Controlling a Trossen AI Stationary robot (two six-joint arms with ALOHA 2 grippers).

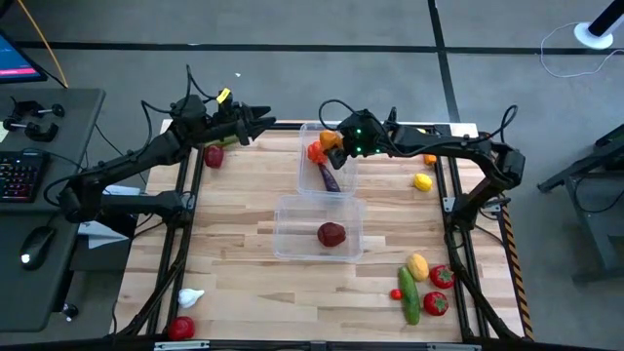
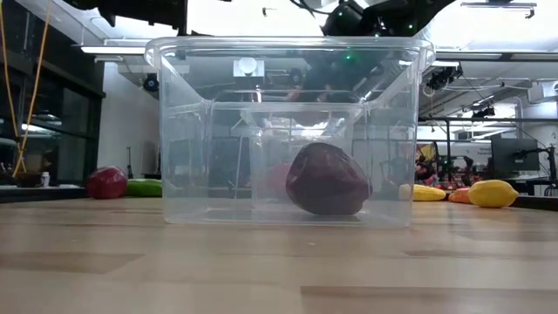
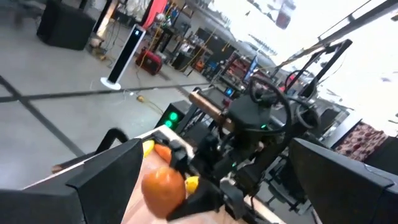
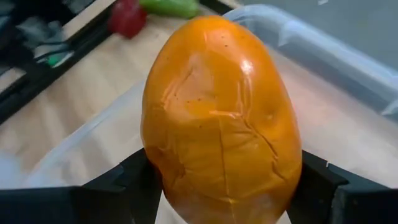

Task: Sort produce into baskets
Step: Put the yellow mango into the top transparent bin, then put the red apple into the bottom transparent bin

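An orange pepper is pinched by the right end effector above the far basket — the left end effector, fingers spread, is held over the table edge.

Orange pepper, dark-red apple, clear baskets.

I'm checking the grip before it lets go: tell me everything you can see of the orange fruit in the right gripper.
The orange fruit is smooth, glossy and egg-shaped, with fine creases and tiny dark specks on its skin. The right gripper holds it, a dark finger pressing each side. It hangs above the far clear tub, over the middle of that tub's far half, touching nothing else.
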